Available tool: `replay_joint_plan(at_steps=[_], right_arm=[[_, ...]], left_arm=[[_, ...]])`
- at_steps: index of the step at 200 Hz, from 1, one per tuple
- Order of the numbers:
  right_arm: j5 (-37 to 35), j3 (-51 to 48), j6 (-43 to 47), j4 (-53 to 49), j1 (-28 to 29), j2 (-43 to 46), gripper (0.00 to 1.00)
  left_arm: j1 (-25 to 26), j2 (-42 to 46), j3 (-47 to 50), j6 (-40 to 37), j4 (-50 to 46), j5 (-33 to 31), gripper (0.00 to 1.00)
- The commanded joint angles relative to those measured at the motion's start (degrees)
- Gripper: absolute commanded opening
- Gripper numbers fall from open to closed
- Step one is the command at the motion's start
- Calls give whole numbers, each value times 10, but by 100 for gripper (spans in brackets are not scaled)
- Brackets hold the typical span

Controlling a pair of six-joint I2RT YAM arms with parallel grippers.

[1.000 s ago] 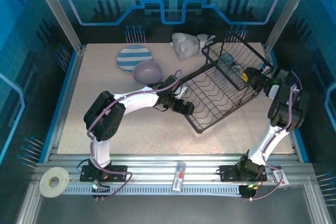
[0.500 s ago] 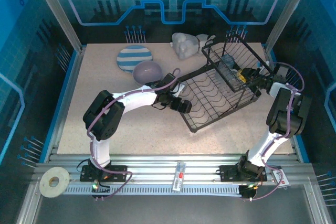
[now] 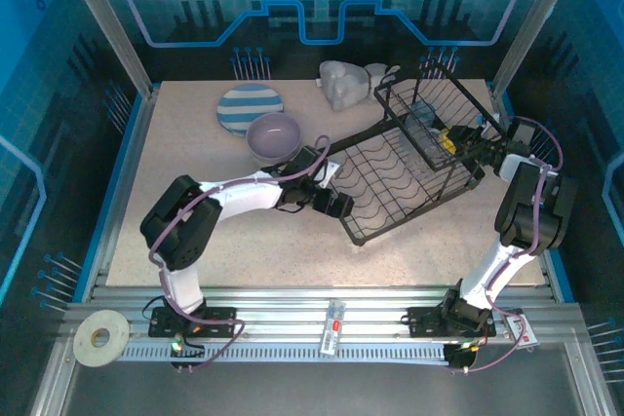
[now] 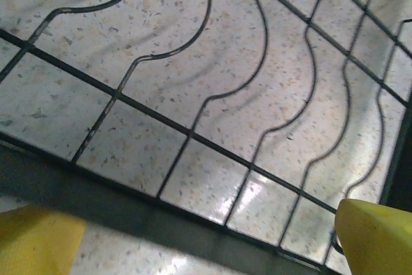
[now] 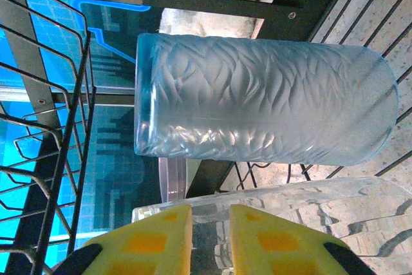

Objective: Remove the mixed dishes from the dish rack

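Black rack (image 4: pixel 148 214) edge at left tool (image 3: pixel 337 205)

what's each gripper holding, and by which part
Right gripper seems to pinch the nearer clear cup by its wall near the rim; left gripper open, holding nothing.

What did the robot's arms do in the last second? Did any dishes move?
The left arm dropped its elbow toward the near-left, and its open left claw slid slightly back along the edge of the dish rack. The right claw pushed a little deeper into the basket, apparently pinching a clear cup. The striped plate and lavender bowl stayed put; the rack shifted slightly left.
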State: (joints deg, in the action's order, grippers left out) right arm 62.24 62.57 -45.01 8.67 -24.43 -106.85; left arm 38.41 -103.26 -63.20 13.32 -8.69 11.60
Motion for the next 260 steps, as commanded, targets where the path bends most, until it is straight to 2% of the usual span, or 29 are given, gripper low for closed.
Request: replay_joint_plan(at_steps=[1,40,60,104,148,209,260], right_arm=[[16,-3,-8,10,11,-19,24],[19,4,-10,5,11,-25,24],[21,4,-17,9,15,-26,24],[31,20,8,-33,23,-35,24],[52,7,0,0,38,-43,24],[33,42,120,-167,43,-32,24],[34,25,130,-174,52,-31,24]], left_arm=[[3,66,30,-10,34,-21,99],[4,149,70,-15,78,-52,99],[5,152,80,-36,147,-16,99],[14,43,-8,-86,223,81,99],[20,-72,-23,-102,456,145,99],[25,-176,-132,-117,453,143,99],[33,-243,-217,-119,453,145,99]])
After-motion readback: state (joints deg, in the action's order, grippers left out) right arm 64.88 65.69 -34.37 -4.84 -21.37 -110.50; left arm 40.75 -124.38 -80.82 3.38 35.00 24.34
